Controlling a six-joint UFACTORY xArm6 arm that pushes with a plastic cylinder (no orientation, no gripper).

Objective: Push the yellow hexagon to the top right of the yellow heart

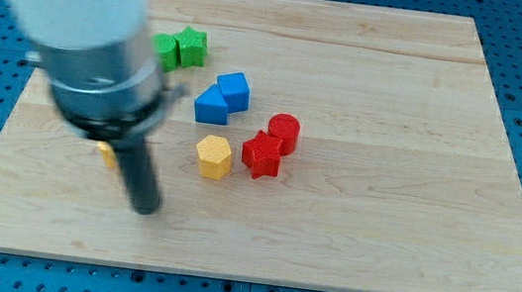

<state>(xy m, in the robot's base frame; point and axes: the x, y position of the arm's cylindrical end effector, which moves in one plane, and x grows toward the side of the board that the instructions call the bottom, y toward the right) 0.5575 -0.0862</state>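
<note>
The yellow hexagon (213,156) lies on the wooden board (373,130) a little left of centre. A small part of another yellow block, likely the yellow heart (105,154), shows at the view's left; the arm hides most of it. My tip (146,208) is low on the board, below and to the left of the hexagon and just right of and below the hidden yellow block. The tip touches neither block.
A red cylinder (284,131) and a red star-like block (262,155) sit right of the hexagon. Two blue blocks (222,97) lie above it. Two green blocks (181,48) lie near the top left. The blurred arm body (86,25) covers the upper left.
</note>
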